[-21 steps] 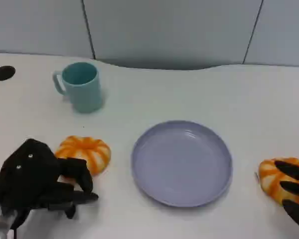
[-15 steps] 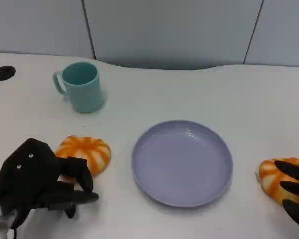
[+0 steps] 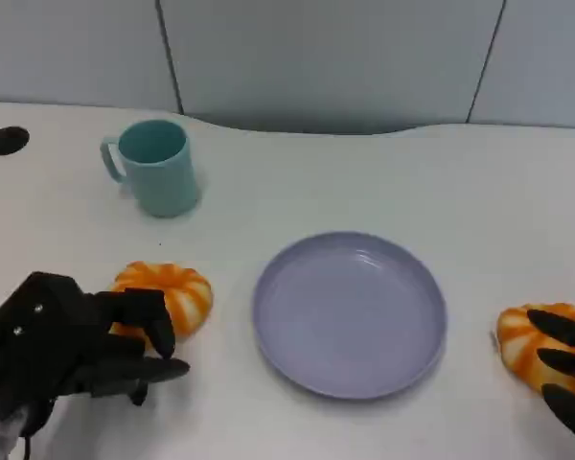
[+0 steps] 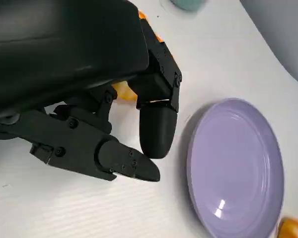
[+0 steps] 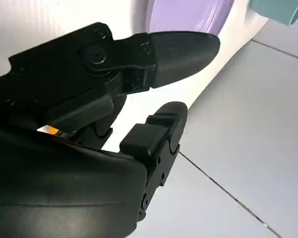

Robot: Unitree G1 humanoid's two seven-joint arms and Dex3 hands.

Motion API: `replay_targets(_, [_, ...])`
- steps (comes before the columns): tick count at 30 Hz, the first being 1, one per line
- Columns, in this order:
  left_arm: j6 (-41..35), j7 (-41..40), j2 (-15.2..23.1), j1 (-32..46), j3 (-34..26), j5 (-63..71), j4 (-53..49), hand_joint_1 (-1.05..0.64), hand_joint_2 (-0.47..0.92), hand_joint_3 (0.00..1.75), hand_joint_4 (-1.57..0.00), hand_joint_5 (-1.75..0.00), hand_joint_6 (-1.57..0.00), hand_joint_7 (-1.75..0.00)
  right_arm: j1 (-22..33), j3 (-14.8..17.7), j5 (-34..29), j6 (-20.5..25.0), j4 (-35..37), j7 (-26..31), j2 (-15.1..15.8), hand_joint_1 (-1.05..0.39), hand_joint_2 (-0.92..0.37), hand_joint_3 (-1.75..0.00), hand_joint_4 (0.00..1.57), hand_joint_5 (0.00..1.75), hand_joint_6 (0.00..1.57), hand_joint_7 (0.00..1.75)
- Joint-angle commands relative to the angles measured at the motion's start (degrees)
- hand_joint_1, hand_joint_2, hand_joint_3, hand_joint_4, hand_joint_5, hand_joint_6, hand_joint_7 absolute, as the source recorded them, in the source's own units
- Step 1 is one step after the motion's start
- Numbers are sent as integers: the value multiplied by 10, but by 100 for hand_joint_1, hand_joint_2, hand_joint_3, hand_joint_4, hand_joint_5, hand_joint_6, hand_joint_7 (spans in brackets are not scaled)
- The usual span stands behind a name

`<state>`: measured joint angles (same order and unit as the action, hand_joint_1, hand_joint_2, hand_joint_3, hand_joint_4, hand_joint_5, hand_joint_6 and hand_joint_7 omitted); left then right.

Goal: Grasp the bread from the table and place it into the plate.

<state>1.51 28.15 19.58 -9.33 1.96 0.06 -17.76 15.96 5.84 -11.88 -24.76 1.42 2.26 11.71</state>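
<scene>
An orange-and-white bread (image 3: 172, 292) lies on the white table left of the lilac plate (image 3: 350, 311). My left hand (image 3: 62, 345) sits just left of it, fingers nearly closed, and one fingertip reaches the bread's near side. It holds nothing. In the left wrist view the left hand (image 4: 89, 74) hides most of this bread (image 4: 121, 92), with the plate (image 4: 233, 163) beyond. A second bread (image 3: 522, 343) lies right of the plate. My right hand (image 3: 567, 379) has its fingers lying over that bread's right side. The right wrist view shows the right hand (image 5: 89, 148) with fingers apart.
A teal cup (image 3: 155, 166) stands at the back left, behind the first bread. A black round hole (image 3: 7, 140) marks the table's far left. Grey wall panels run behind the table's curved back edge.
My left hand has dropped slightly towards the lower left and turned, its fingers still at the bread. Both breads, the plate and my right hand have stayed put.
</scene>
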Motion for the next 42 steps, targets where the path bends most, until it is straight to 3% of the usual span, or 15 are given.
replay_targets(1, [210,-98,27,10,-4,85,-8,-26,88,1,-88,-175,-65,-175,3,4,-4,8,-9,5,3,-38,-92,-33,96,1,80,0])
replay_targets(4, [285,-134,35,3,-2,119,-31,-25,88,1,-87,-175,-62,-175,4,4,-6,12,-12,7,2,-38,-92,-33,95,1,80,0])
replay_targets(5, [301,-173,56,3,0,182,-7,-30,89,2,-83,-175,-58,-175,3,3,-4,9,-11,6,2,-38,-92,-33,95,1,80,0])
replay_targets(9, [331,-273,113,8,5,354,61,-61,89,1,-48,-175,-32,-169,2,1,-2,9,-13,6,0,-38,-92,-33,97,2,80,0])
replay_targets(11, [313,-273,131,17,8,391,98,-71,90,0,-28,-173,-28,-141,1,1,0,8,-11,5,0,-38,-92,-33,97,2,81,0])
replay_targets(12, [302,-264,138,22,8,399,117,-72,90,0,-24,-173,-28,-135,1,1,0,7,-11,5,0,-37,-92,-33,96,2,81,0])
replay_targets(13, [292,-254,145,27,8,406,136,-73,89,0,-21,-165,-31,-118,1,1,-1,8,-11,6,0,-37,-92,-33,96,1,81,0])
replay_targets(14, [285,-248,150,30,9,410,149,-75,88,0,-18,-150,-37,-85,1,1,-2,8,-12,7,-1,-38,-92,-33,95,1,81,0])
replay_targets(15, [265,-220,160,37,10,416,178,-76,88,0,-18,-145,-42,-69,0,1,-7,8,-11,9,0,-38,-92,-33,95,1,81,0])
replay_targets(17, [241,-190,173,44,13,424,212,-77,90,0,-9,-108,-39,-25,0,0,-13,10,-12,12,0,-38,-92,-33,96,1,81,0])
replay_targets(19, [232,-186,181,42,22,440,213,-79,90,0,-8,-96,-39,-11,0,0,-15,8,-11,14,-1,-38,-92,-33,95,1,81,0])
replay_targets(20, [230,-188,184,37,28,452,207,-81,91,0,-3,-78,-30,-6,0,0,-15,6,-10,14,0,-38,-92,-33,96,1,80,0])
replay_targets(31, [177,-130,185,-64,128,523,92,-79,92,11,0,-45,-17,-1,12,-2,-9,25,-34,11,-6,-39,-92,-33,98,3,80,0])
replay_targets(38, [155,-196,138,-167,223,588,-88,-77,92,5,0,-34,-13,0,20,-2,-17,29,-46,13,-6,-38,-92,-34,99,3,79,0])
replay_targets(42, [143,-222,105,-221,264,601,-183,-74,85,0,0,-25,-11,0,24,-3,-21,34,-53,14,-8,-38,-92,-35,96,2,78,0])
